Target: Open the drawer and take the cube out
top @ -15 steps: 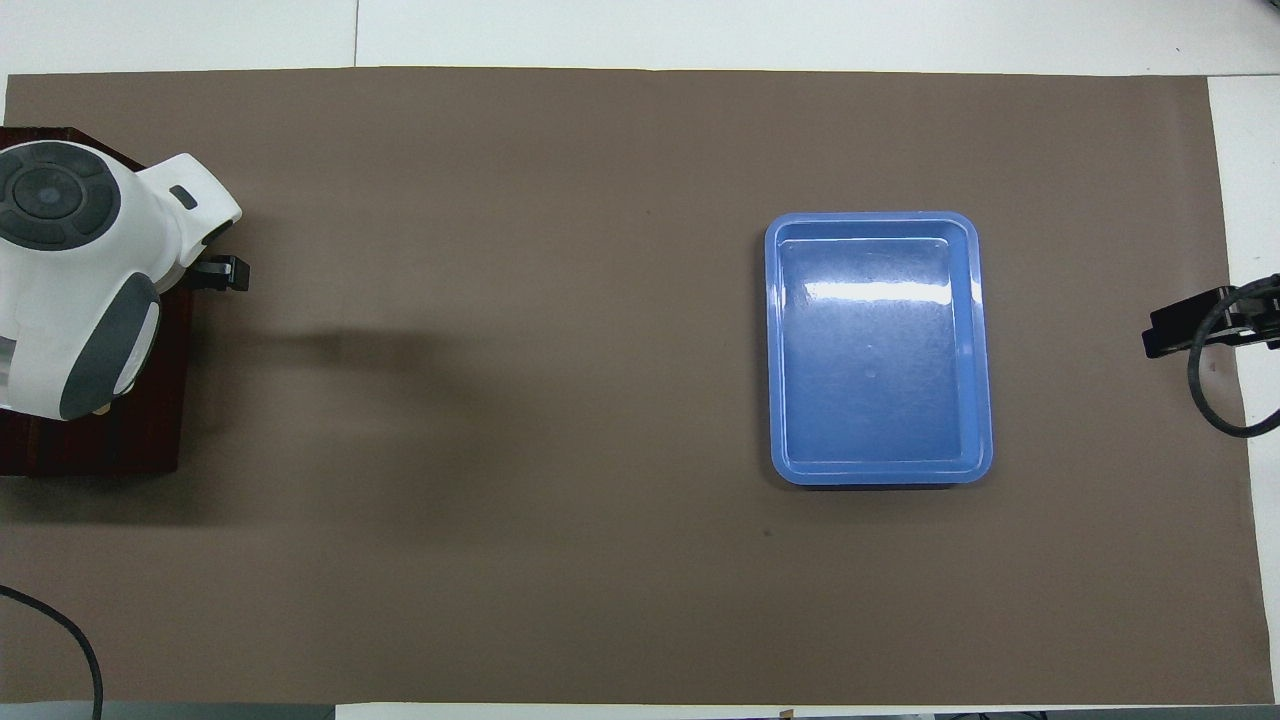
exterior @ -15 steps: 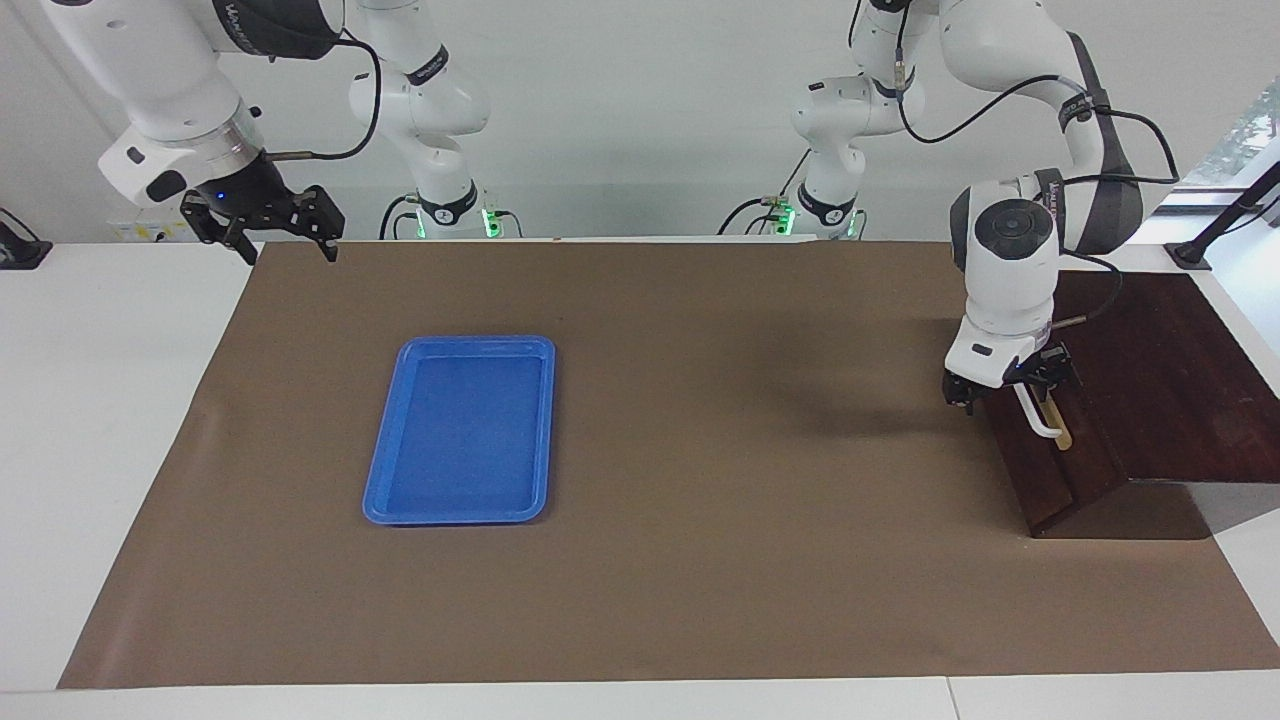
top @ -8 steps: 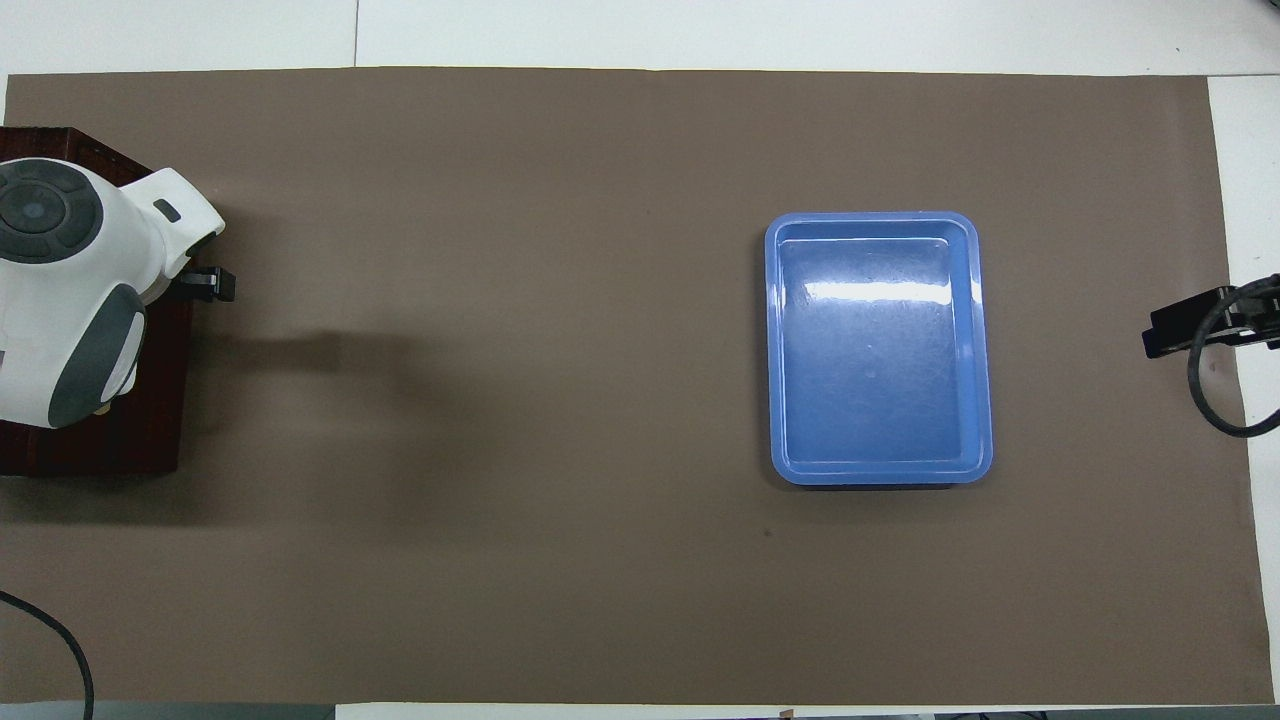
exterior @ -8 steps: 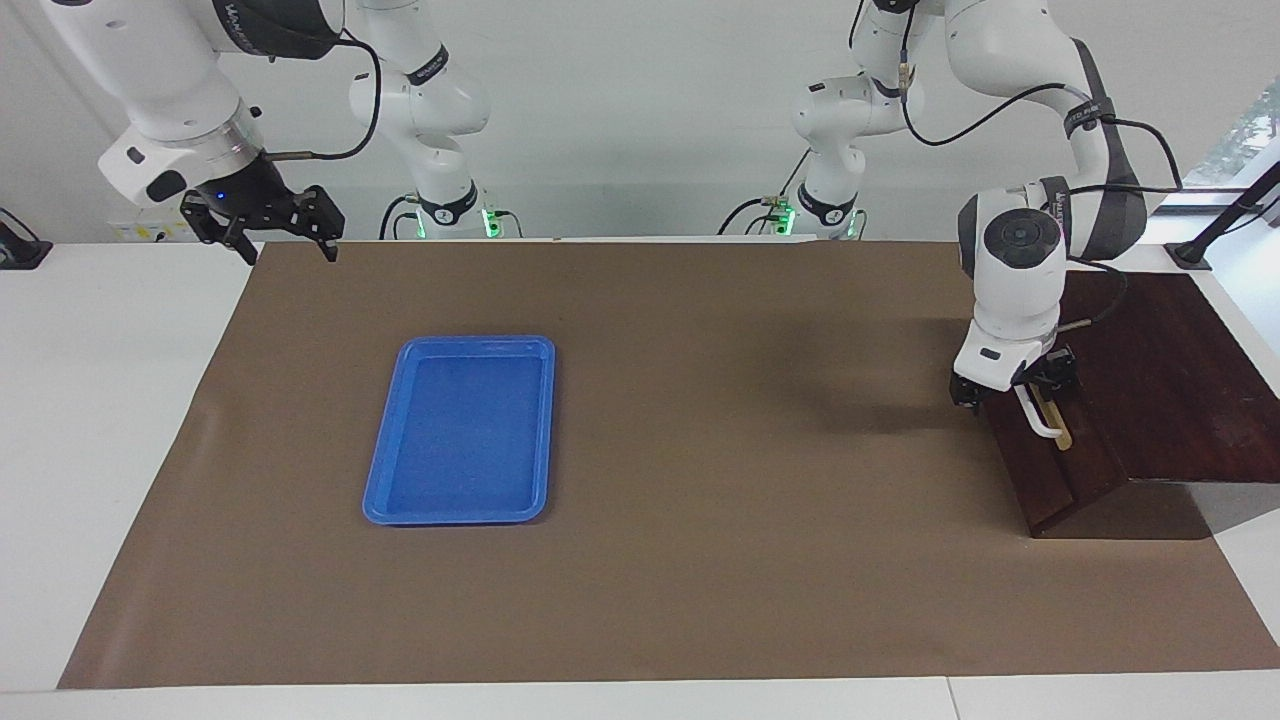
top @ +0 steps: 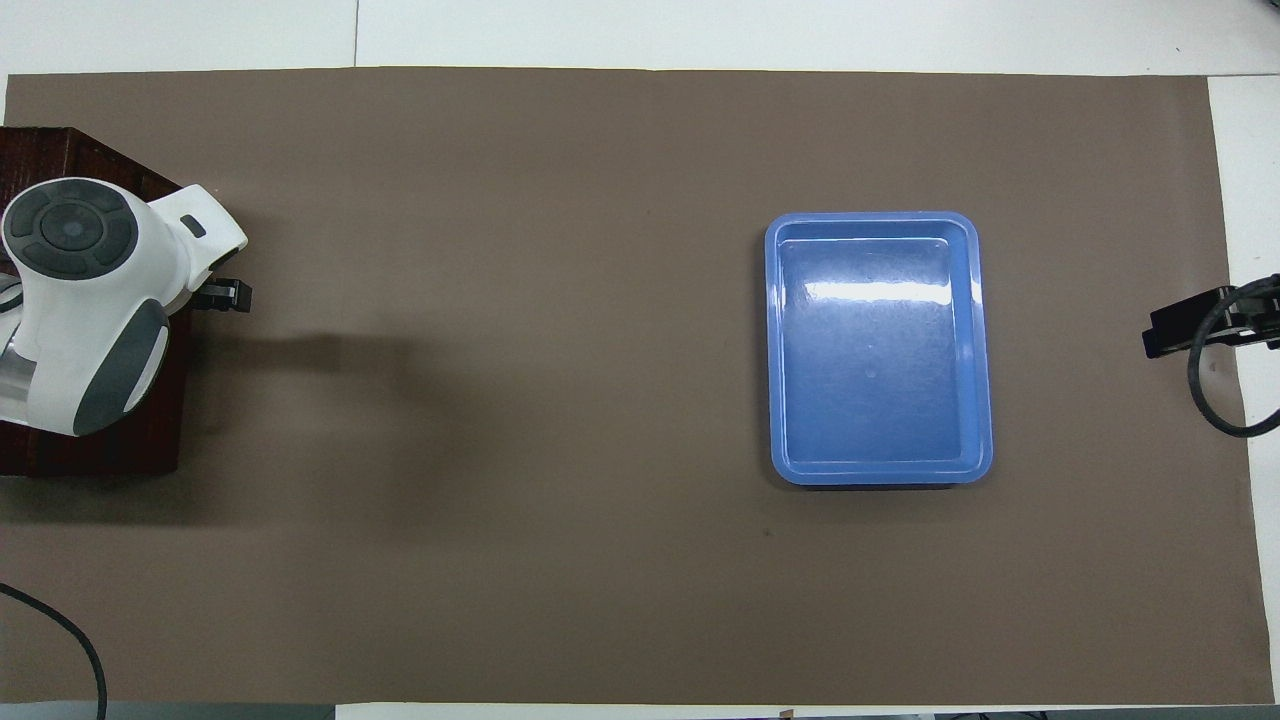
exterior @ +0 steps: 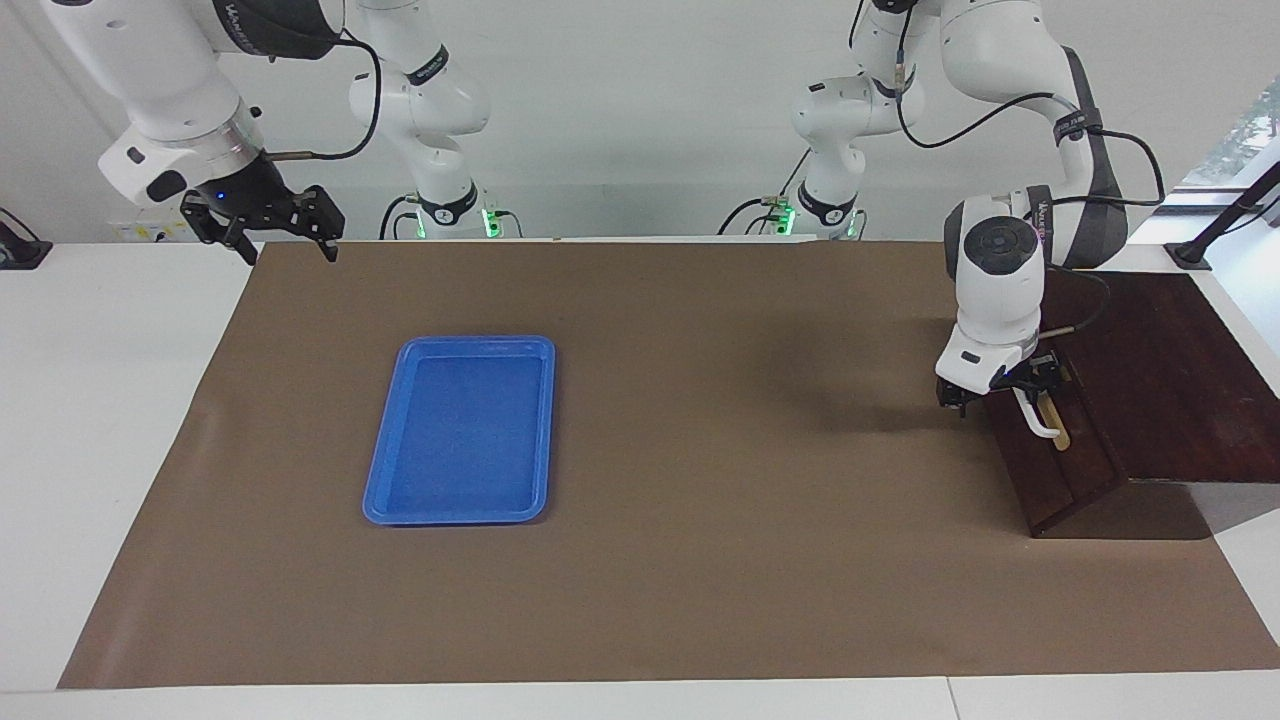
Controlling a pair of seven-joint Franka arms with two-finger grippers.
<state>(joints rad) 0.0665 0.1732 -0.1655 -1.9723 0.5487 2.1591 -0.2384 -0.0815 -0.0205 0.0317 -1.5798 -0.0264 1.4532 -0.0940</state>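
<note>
The drawer [exterior: 1062, 462] is the shut front of a dark brown wooden box [top: 120, 440] at the left arm's end of the table. Its white bar handle [exterior: 1040, 420] lies on a tan strip. My left gripper [exterior: 1003, 388] is down at the handle's end nearer the robots, open, with its fingers on either side of that end. From overhead the wrist covers it, and only one dark fingertip [top: 228, 296] shows. The cube is hidden. My right gripper [exterior: 290, 250] waits open, raised over the middle of the mat's edge at the right arm's end.
A flat blue tray [exterior: 386, 468] [top: 982, 350] lies toward the right arm's end with nothing in it. A brown mat [exterior: 700, 560] covers most of the white table. The box top [exterior: 1170, 380] reaches the table's edge.
The left wrist swung slightly beside the handle, and its gripper shifted a little nearer to the robots. The drawer has not moved. The right arm stayed still.
</note>
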